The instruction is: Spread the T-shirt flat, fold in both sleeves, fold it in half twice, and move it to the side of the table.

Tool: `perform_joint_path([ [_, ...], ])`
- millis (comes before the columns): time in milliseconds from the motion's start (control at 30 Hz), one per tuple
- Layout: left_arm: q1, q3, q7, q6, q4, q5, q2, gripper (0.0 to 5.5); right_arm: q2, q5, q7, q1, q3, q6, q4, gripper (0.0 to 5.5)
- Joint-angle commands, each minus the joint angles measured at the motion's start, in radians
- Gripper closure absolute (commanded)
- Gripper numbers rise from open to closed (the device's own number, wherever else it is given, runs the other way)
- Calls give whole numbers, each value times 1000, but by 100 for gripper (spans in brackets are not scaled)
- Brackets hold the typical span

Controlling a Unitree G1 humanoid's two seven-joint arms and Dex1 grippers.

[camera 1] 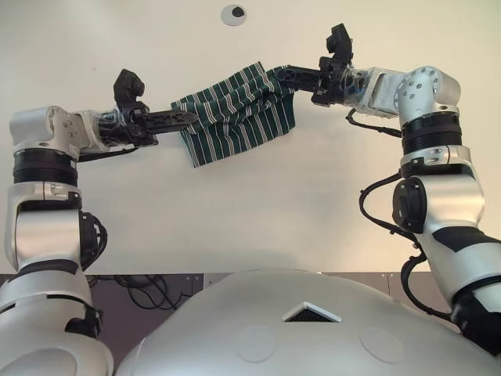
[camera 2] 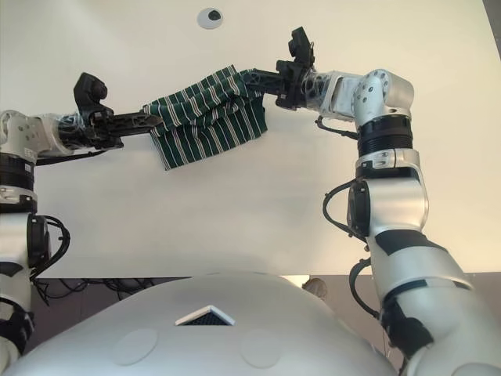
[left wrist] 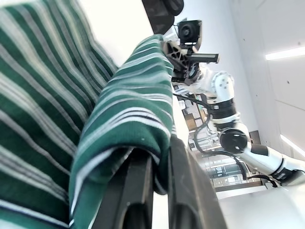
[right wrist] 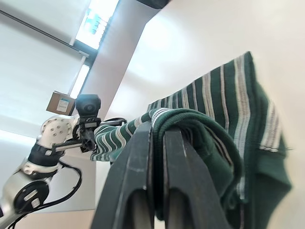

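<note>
The green T-shirt [camera 1: 235, 113] with white stripes hangs bunched above the white table [camera 1: 250, 211], stretched between both arms. My left gripper [camera 1: 186, 119] is shut on the shirt's left edge; the cloth wraps over its black fingers [left wrist: 138, 191]. My right gripper [camera 1: 282, 76] is shut on the shirt's upper right edge, the fabric pinched between its fingers [right wrist: 143, 157]. The shirt's lower part droops toward the table surface. The far gripper [left wrist: 190, 52] of the right arm appears beyond the cloth [left wrist: 128, 95] in the left wrist view.
A small round grey disc [camera 1: 233, 14] lies on the table near the far edge. The table's near edge [camera 1: 156, 272] runs just in front of me, with cables below it.
</note>
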Motion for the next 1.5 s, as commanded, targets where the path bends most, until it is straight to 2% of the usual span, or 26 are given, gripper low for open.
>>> perform_joint_path([
  [33,9,41,79,-61,39,30,-57,538,59,-66,14,-47,-6,-84,116,486],
  [333,-31,205,219,-149,154,18,-147,538,92,-103,-2,-117,-134,-284,305,356],
  [367,-30,215,240,-167,169,26,-154,538,95,-106,-11,-127,-150,-305,332,356],
  [400,-29,224,265,-190,182,36,-162,501,97,-105,-24,-134,-170,-329,353,353],
  [533,-59,327,429,-273,313,31,-205,449,52,-55,-75,-133,-303,-416,397,353],
  [600,-52,385,485,-276,350,7,-216,415,27,-73,-45,-109,-315,-447,372,353],
  [667,-43,448,527,-260,368,-27,-228,383,26,-170,8,-42,-222,-523,299,353],
  [800,-57,542,616,-243,392,-80,-266,324,62,-375,116,155,36,-674,30,353],
  [867,-71,575,645,-238,398,-98,-277,299,77,-415,136,207,99,-706,-49,353],
  [967,-96,629,691,-229,408,-127,-286,254,87,-443,145,248,144,-764,-125,353],
  [1133,-130,717,748,-246,377,-187,-300,254,81,-482,81,257,160,-883,-190,353],
  [1233,-120,691,739,-277,220,-182,-301,254,36,-519,58,251,169,-911,-197,353],
  [1367,-46,616,693,-171,-99,-222,-289,254,29,-549,70,246,190,-944,-203,353],
  [1433,50,471,624,-114,-324,-203,-252,254,49,-594,59,236,225,-993,-156,353],
  [1500,132,287,530,-155,-486,-113,-174,254,50,-643,5,216,239,-1051,-94,353],
])
